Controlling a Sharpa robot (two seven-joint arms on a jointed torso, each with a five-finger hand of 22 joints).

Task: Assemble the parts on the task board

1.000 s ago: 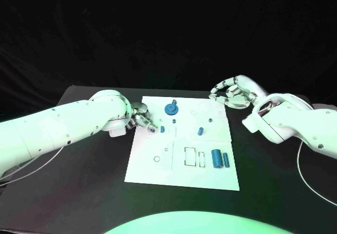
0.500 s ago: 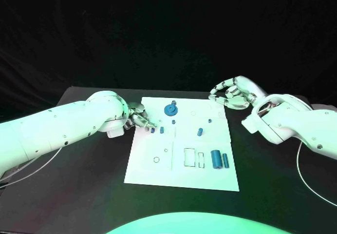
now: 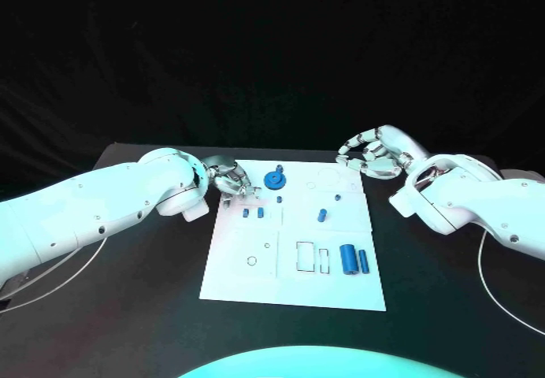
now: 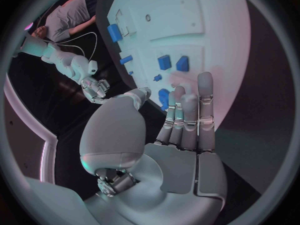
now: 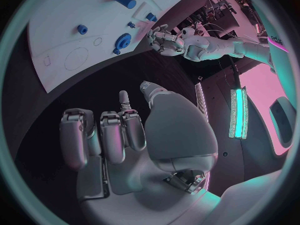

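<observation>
Left hand [image 3: 231,179] lifted off the two small parts [image 3: 253,213], fingers apart, empty | parts lie on task board [image 3: 295,283], near its left edge | right hand [image 3: 372,153] curled, empty, unmoved | looks like placement done

Small blue parts [image 3: 351,258] lie scattered on the white task board [image 3: 256,276].

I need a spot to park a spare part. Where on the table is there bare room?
Bare black table lies beside the task board, and between the board and the right hand. It is crowded around the left hand, by the blue parts.
</observation>
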